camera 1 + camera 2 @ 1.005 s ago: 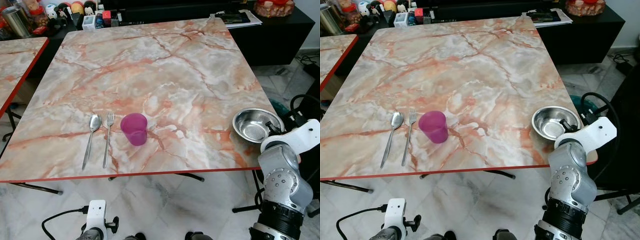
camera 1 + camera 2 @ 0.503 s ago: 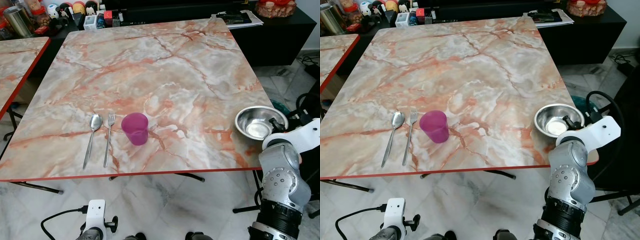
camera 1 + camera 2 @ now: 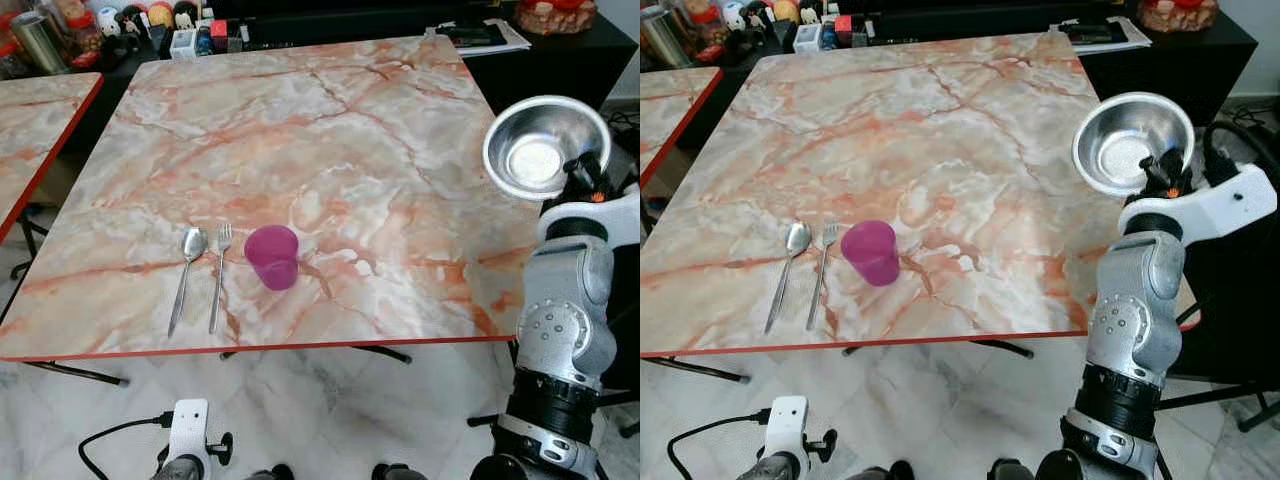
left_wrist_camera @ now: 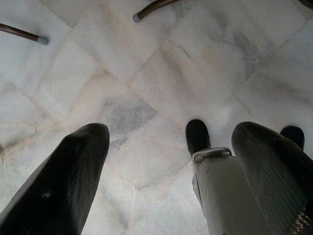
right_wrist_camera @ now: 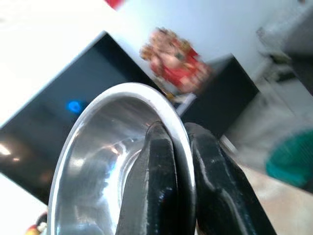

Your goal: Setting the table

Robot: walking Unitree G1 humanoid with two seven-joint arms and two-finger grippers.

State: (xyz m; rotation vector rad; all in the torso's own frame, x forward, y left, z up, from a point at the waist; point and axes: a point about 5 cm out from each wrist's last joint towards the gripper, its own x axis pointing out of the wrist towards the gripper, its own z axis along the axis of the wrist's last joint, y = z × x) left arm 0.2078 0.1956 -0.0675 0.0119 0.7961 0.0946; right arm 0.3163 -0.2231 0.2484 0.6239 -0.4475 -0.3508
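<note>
And up it goes! The round, shiny stainless-steel bowl [image 3: 545,146], which a second ago sat flat on the right-hand edge of the pink-veined marble worktop [image 3: 330,150], is now off the surface and held high over that same right edge, tilted so its open mouth faces the head camera. The right claw [image 5: 180,161] has it by the rim: in the right wrist view one black finger lies inside the bowl and the other outside, pinching the thin steel wall between them. The silver right arm has risen with it, forearm upright beside the worktop.

What does that mean for the job? The bowl looks to be the piece in play, lifted clear and ready to be carried over to the place setting. That setting waits near the front-left of the worktop: a translucent magenta plastic cup [image 3: 271,256] standing upright, a steel fork [image 3: 218,275] just beside it on its left, and a steel spoon [image 3: 186,273] lying alongside the fork. None of those three has budged.

The left claw [image 4: 161,161] hangs idle below worktop level, fingers spread with nothing between them, pointing down at the pale marble floor [image 4: 161,78].

A rim pinch on a tilted bowl is a slim hold, so the carry likely wants a steady, unhurried sweep.
</note>
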